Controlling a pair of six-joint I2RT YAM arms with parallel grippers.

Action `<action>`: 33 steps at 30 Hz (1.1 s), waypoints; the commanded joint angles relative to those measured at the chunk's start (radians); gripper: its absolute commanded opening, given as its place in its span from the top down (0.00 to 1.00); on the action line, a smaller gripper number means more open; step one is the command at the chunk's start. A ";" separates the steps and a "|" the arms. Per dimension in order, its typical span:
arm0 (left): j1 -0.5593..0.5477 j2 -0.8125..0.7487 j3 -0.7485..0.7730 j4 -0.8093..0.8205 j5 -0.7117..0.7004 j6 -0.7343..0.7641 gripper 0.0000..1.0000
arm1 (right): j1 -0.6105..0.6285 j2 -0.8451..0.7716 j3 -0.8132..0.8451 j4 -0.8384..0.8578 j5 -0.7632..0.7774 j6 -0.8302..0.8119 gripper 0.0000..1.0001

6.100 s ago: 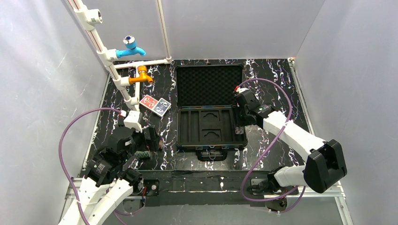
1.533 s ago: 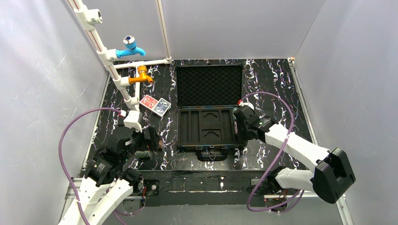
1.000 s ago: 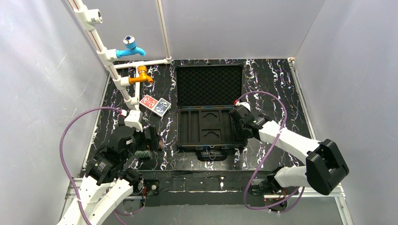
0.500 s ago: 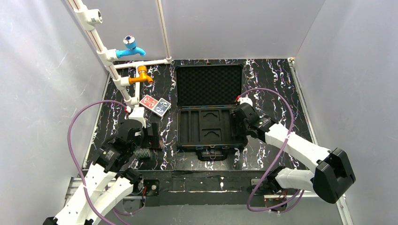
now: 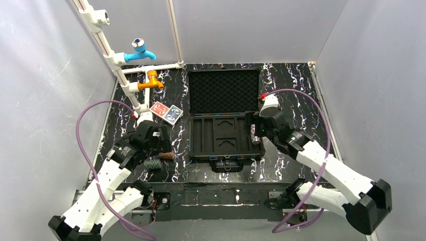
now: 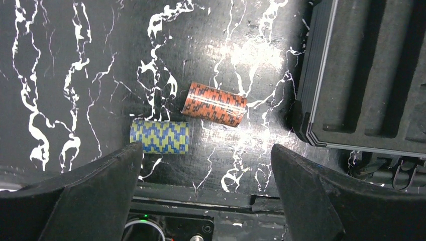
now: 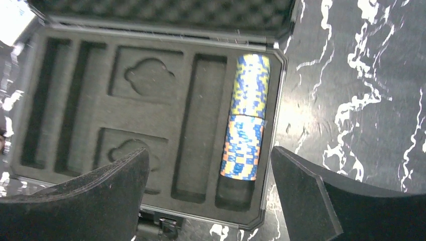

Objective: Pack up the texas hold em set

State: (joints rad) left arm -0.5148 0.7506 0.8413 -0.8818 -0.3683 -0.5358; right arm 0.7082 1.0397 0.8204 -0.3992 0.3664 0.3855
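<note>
The black briefcase (image 5: pixel 221 146) lies open in the middle, foam lid (image 5: pixel 223 92) folded back. In the right wrist view its slotted tray (image 7: pixel 150 108) holds a blue-yellow chip roll (image 7: pixel 249 85) and a blue-orange chip roll (image 7: pixel 242 147) end to end in the rightmost slot. My right gripper (image 7: pixel 208 165) hovers open above them, holding nothing. Left of the case, an orange chip roll (image 6: pixel 214 104) and a blue-yellow roll (image 6: pixel 159 136) lie on the table, with my left gripper (image 6: pixel 206 165) open just near of them. Red (image 5: pixel 158 109) and blue (image 5: pixel 174 114) card decks lie further back.
White pipes with a blue tap (image 5: pixel 139 50) and an orange tap (image 5: pixel 150 81) stand at the back left, close to the decks. The case's front latch (image 5: pixel 226 164) faces the arm bases. Grey walls enclose the black marbled table (image 5: pixel 296 95).
My right gripper has opened, left the blue-orange roll in the rightmost slot and drawn back above it. My left arm has reached forward over the two loose rolls.
</note>
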 commanded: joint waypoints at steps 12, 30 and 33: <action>-0.003 0.160 0.123 -0.126 -0.068 -0.278 0.01 | 0.059 -0.162 -0.024 0.107 0.068 0.072 0.02; 0.031 0.409 0.248 -0.214 -0.125 -0.391 0.01 | 0.273 -0.079 -0.021 0.162 0.410 -0.175 0.02; 0.049 0.438 0.259 -0.247 -0.111 -0.463 0.01 | 0.273 -0.099 -0.028 0.165 0.421 -0.156 0.02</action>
State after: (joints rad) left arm -0.4889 1.1629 1.0611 -1.0485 -0.4377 -0.8825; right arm 0.9745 0.9813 0.8009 -0.3065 0.6670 0.2676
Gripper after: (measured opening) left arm 0.992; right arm 0.981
